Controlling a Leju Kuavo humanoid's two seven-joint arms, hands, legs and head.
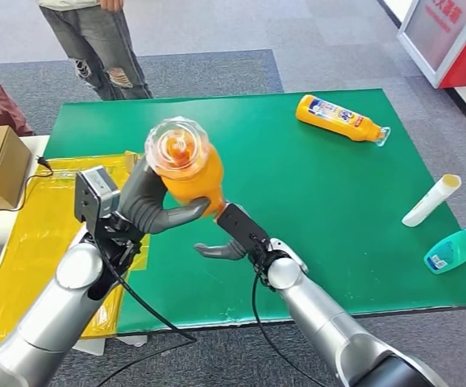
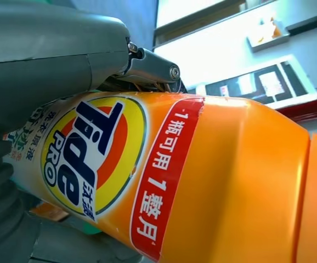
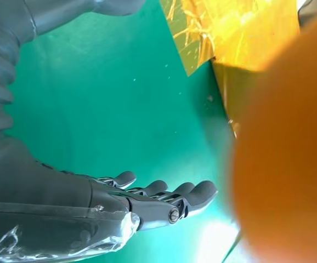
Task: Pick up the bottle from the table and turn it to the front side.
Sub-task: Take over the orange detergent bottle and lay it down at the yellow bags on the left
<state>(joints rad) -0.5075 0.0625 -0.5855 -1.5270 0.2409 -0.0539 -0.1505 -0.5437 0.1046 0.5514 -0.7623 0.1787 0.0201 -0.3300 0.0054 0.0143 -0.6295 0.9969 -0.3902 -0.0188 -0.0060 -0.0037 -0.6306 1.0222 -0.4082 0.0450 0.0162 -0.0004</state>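
In the head view the left hand (image 1: pixel 148 201) grips the orange Tide bottle (image 1: pixel 188 165) above the green mat (image 1: pixel 316 201), clear cap toward the camera, while the right hand (image 1: pixel 227 246) lies beneath it with fingers spread, holding nothing. The left wrist view shows the Tide PRO label (image 2: pixel 92 156) facing the camera. In the right wrist view the extended fingers (image 3: pixel 169 194) hover over the mat, the bottle blurred alongside.

High head view downward; both wrist views close on bottle (image 2: pixel 231 181).
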